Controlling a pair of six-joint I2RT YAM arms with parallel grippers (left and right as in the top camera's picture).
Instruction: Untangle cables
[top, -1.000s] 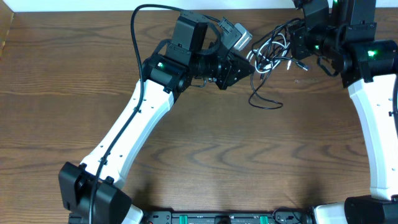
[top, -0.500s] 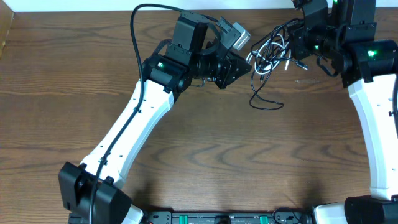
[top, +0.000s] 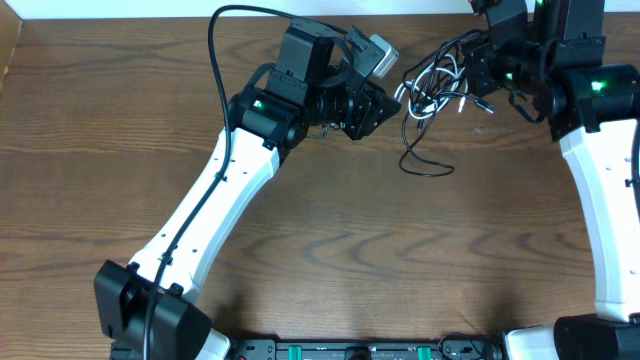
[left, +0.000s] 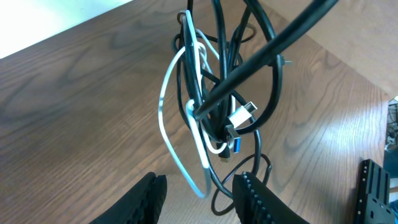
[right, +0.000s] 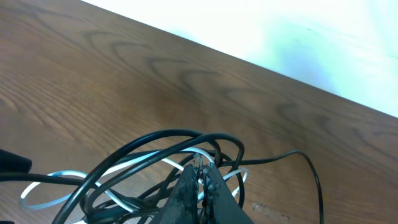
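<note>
1. Partly hidden at the grip, the cables, thin glossy black cords and one white, hung tangled over the wood-grain counter.
2. Right jaws were pinched tight on them.
3. Left jaws stood parted, apparently empty.

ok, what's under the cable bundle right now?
Bare wooden table and one black loop hanging above it. The bundle is held by the right fingers; the table patch directly beneath the knot is covered.
</note>
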